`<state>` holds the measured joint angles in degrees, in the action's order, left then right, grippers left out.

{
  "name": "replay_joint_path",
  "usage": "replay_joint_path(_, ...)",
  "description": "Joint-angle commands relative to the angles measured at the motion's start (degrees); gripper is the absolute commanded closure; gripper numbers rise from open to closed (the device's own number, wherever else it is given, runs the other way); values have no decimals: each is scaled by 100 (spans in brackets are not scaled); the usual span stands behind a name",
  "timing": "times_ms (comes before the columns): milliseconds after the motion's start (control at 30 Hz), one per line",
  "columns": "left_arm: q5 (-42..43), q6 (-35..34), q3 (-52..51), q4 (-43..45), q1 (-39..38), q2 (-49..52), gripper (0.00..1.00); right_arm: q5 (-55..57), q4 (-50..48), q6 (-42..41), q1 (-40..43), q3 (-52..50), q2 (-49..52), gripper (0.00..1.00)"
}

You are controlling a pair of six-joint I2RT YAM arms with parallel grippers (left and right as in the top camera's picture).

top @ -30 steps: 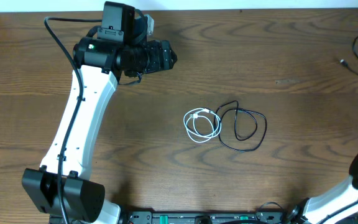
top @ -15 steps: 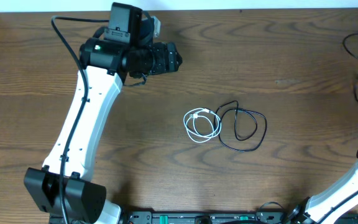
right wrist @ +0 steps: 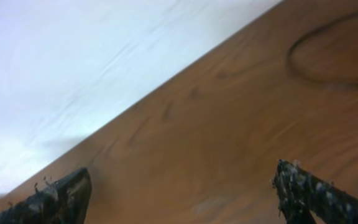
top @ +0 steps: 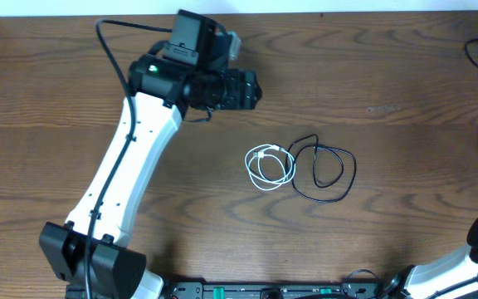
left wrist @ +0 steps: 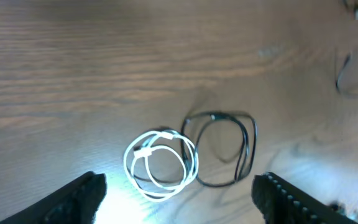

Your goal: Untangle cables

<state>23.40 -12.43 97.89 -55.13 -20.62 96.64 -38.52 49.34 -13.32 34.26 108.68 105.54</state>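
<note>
The coiled white cable (top: 270, 166) overlaps the looped black cable (top: 326, 173) on the wooden table (top: 405, 232). The left gripper (left wrist: 179, 186) and right gripper (right wrist: 182, 173) both stand spread apart, holding nothing.

Two cables (left wrist: 194, 163) side by side on table (left wrist: 104, 62)

Dark brown wooden table (top: 388, 75): I see streaky grain, smooth, faint sheen under lamp. Thin white cord (top: 270, 167): glossy plastic sheath. Thin black cord (top: 326, 170): plastic, duller. Left arm's white shell (top: 127, 174): smooth plastic, slight gloss. Black wrist housing (top: 222, 87) looks matt to me. Right gripper (right wrist: 182, 177) fingers (right wrist: 306, 190): black, rough, speckled pale.
</note>
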Motion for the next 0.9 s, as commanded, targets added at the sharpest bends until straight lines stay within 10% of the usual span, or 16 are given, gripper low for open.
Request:
replay_joint_path(0,-55,168,-144,11,-402,4,22,-319,566,341,-203,17,-83,9)
replay_joint_path(533,-55,-2214,-254,483,-1880,1565,28,907,1329,378,-616,4,-79,4)
replay_joint_path(800,-57,-2389,-254,841,-2184,2129,49,905,1388,378,-625,0,-79,4)
replay_joint_path(867,-57,-2389,-254,994,-2212,2168,72,905,1408,378,-627,0,-79,4)
